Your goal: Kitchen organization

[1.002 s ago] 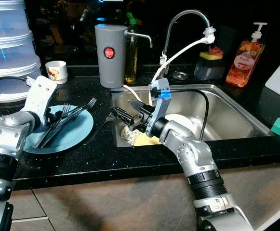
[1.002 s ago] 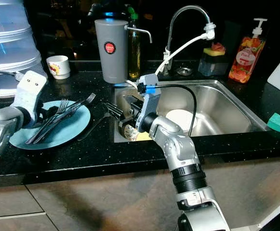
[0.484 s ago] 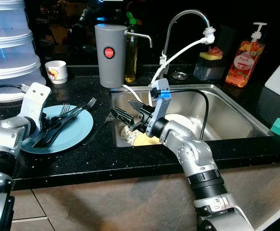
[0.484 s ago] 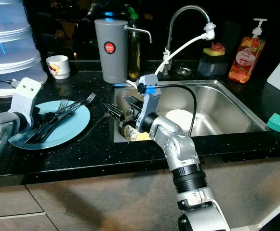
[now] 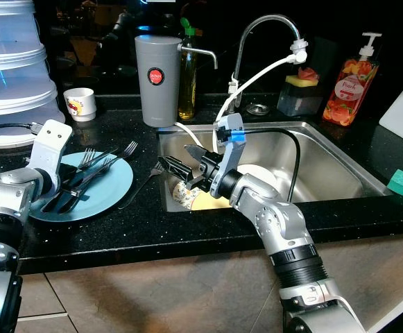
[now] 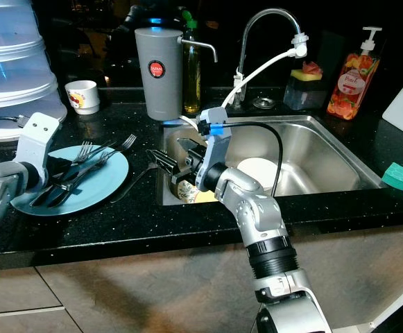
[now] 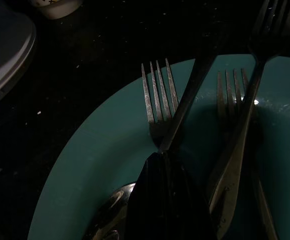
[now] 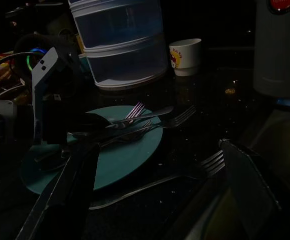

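The forks (image 5: 90,170) lie in a heap on the blue plate (image 5: 111,198), on the black counter (image 5: 146,229) left of the sink (image 5: 326,166). My left gripper (image 5: 66,189) rests low over the plate among the handles; its fingers (image 7: 167,200) seem pressed together, though I cannot tell whether they pinch a handle. One more fork (image 5: 142,187) lies on the counter between plate and sink. My right gripper (image 5: 180,166) hangs at the sink's left edge, fingers spread and holding nothing. A grey canister (image 5: 157,80) and a small cup (image 5: 80,104) stand behind.
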Tool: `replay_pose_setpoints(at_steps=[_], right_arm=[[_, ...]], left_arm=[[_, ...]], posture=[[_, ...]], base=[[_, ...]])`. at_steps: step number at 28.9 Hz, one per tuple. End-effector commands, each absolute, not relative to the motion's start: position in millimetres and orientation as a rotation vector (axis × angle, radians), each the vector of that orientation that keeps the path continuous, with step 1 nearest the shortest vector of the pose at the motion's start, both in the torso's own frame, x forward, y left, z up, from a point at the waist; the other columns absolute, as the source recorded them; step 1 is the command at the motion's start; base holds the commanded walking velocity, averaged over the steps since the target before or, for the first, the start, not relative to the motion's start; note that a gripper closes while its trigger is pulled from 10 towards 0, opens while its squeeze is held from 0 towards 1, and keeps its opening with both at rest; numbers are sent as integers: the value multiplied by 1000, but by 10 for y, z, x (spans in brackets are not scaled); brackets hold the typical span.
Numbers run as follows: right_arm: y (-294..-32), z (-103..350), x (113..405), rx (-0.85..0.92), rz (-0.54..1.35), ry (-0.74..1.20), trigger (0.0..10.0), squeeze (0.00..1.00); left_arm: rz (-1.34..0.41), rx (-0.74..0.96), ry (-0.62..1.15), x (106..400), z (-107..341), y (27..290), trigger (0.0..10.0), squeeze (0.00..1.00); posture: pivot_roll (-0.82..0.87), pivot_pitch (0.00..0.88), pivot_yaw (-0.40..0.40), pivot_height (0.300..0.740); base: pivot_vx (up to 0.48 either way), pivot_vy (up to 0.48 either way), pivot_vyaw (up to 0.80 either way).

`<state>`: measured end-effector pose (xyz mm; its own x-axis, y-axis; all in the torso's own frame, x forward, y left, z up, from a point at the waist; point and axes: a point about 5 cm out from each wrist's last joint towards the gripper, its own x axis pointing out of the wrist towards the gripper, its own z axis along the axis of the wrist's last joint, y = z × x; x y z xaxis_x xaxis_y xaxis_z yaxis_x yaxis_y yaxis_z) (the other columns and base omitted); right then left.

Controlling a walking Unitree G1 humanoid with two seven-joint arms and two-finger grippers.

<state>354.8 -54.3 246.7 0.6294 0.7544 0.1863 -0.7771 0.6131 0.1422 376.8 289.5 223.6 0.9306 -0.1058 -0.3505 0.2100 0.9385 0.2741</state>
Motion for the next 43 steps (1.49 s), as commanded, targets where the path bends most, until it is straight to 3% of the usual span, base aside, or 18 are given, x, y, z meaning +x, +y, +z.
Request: replay_pose_setpoints(at_steps=[1, 4, 5, 9, 12, 19, 20, 21, 22, 35, 36, 37, 38, 43], right_arm=[[-547, 2489, 3540, 224, 887, -115, 10000, 0], [-549, 2490, 3543, 223, 885, -115, 10000, 0], [-560, 2497, 3547, 223, 883, -117, 10000, 0], [-580, 2506, 3554, 223, 877, -120, 10000, 0], [-580, 2508, 3558, 225, 877, -119, 10000, 0], [-576, 2508, 3562, 226, 879, -120, 10000, 0], [-576, 2510, 3566, 227, 878, -120, 10000, 0], [-576, 2510, 3566, 227, 878, -120, 10000, 0], [-579, 2511, 3568, 226, 878, -120, 10000, 0], [-622, 2478, 3572, 149, 896, -96, 10000, 0], [-609, 2461, 3551, 105, 929, -84, 10000, 0], [-600, 2448, 3536, 74, 952, -74, 10000, 0], [-587, 2417, 3512, 7, 983, -62, 10000, 0], [-562, 2416, 3485, -173, 998, -125, 10000, 0]], left_arm=[[-142, 332, 350, 3741, 2248, 2984, 0, 0], [-136, 339, 321, 3751, 2284, 2982, 0, 0], [-192, 227, 185, 3792, 2474, 2866, 0, 0], [-327, 47, -1, 3796, 2790, 2689, 0, 0], [-333, -3, 0, 3792, 2828, 2684, 0, 0], [-312, 163, 185, 3775, 2552, 2702, 0, 0], [-331, 196, 220, 3759, 2478, 2670, 4392, 1000], [-331, 196, 220, 3759, 2478, 2670, 4392, 1000], [-337, 192, 232, 3752, 2458, 2650, 10000, 1000], [-336, 164, 347, 3682, 2384, 2565, 10000, 1000], [-326, 167, 367, 3672, 2366, 2578, 10000, 302], [-319, 169, 380, 3664, 2353, 2587, 10000, 302], [-314, 168, 394, 3658, 2335, 2595, 10000, 0], [-288, 168, 434, 3625, 2292, 2612, 10000, 0]], posture=[[36, 28, -47, 740], [35, 30, -46, 740], [33, 31, -46, 740], [33, 33, -46, 740], [35, 34, -48, 740], [38, 34, -46, 740], [36, 36, -45, 740], [36, 36, -45, 740], [35, 37, -45, 740], [38, 35, -41, 740], [38, 35, -41, 740], [38, 35, -41, 740], [40, 34, -39, 740], [40, 33, -39, 740]], base=[[0, 0, 0], [0, 0, 0], [0, 0, 0], [0, 0, 0], [0, 0, 0], [0, 0, 0], [0, 0, 0], [0, 0, 0], [0, 0, 0], [0, 0, 0], [0, 0, 0], [0, 0, 0], [0, 0, 0], [0, 0, 0]])
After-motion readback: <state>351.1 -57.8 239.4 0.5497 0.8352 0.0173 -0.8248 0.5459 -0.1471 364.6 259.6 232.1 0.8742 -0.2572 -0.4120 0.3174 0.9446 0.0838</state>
